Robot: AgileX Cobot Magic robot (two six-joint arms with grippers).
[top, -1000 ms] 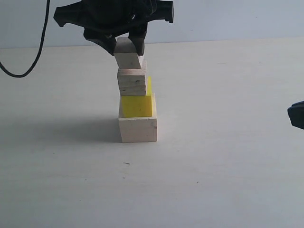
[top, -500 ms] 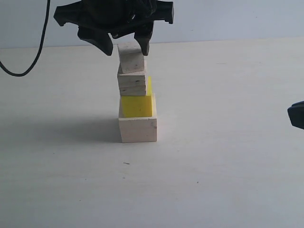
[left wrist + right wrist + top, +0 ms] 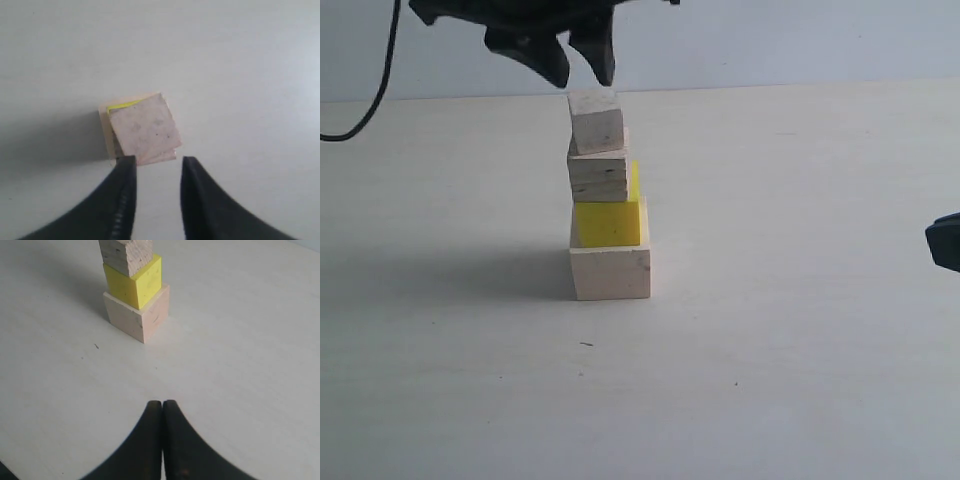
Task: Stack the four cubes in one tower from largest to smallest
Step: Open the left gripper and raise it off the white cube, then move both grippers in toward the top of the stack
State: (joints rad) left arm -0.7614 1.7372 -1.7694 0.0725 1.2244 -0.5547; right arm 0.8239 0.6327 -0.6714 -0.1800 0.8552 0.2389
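Note:
The tower stands mid-table: the big pale wood cube (image 3: 611,274) at the bottom, the yellow cube (image 3: 609,220) on it, then the grainy wood cube (image 3: 598,176), and the small whitish cube (image 3: 596,120) on top, slightly askew. My left gripper (image 3: 582,68) hangs open just above the top cube, touching nothing. From the left wrist view I look down on the whitish cube (image 3: 144,128), with the left gripper (image 3: 156,162) beside it. My right gripper (image 3: 162,405) is shut and empty, well away from the pale cube (image 3: 137,315) and yellow cube (image 3: 134,282).
A black cable (image 3: 375,95) hangs at the back left. The right arm's tip (image 3: 945,242) pokes in at the right edge. The table's far edge (image 3: 800,88) meets a pale wall.
My left gripper opened, let go of the small whitish cube on top of the tower, and rose above it. The cube stays in place. The right arm has not moved.

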